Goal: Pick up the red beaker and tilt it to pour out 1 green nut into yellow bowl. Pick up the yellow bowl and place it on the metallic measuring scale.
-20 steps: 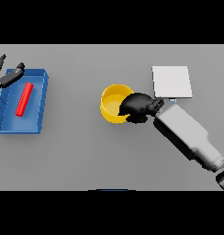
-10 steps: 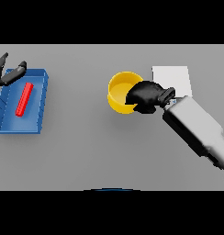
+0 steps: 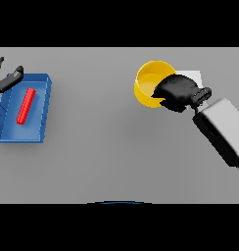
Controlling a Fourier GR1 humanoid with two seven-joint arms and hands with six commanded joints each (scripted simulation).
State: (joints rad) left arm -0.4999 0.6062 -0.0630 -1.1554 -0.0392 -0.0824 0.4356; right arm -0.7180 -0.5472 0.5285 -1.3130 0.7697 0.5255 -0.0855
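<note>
At right of centre, right hand (image 3: 178, 92) curled round the near-right rim of the bowl (image 3: 150, 83), fingers closed on its wall, thumb side hidden behind the dark palm. Bowl yellow, tilted a little toward the viewer's left, its inside showing; whether a nut lies within, cannot tell. Whether lifted clear of the worktop (image 3: 107, 147) or resting on it, cannot tell either. Behind the hand and wrist, a pale corner of the scale (image 3: 194, 76) showing, mostly covered by hand and bowl; bowl's right edge overlapping the scale's left side as seen from the head. White and grey forearm running from the wrist down to the right edge.

Well apart, at the far left edge, left hand (image 3: 6, 81) only partly showing, fingers spread and relaxed, holding nothing, poised at the upper left corner of the tray (image 3: 43, 110). Whether touching the tray's rim, cannot tell. Tray blue, rectangular, low-walled, set slightly askew on the worktop. Inside it, lying flat along the tray's length, a red beaker (image 3: 25, 106), seen as a narrow red bar, near the middle and apart from the left hand. Between tray and bowl, bare grey worktop.
</note>
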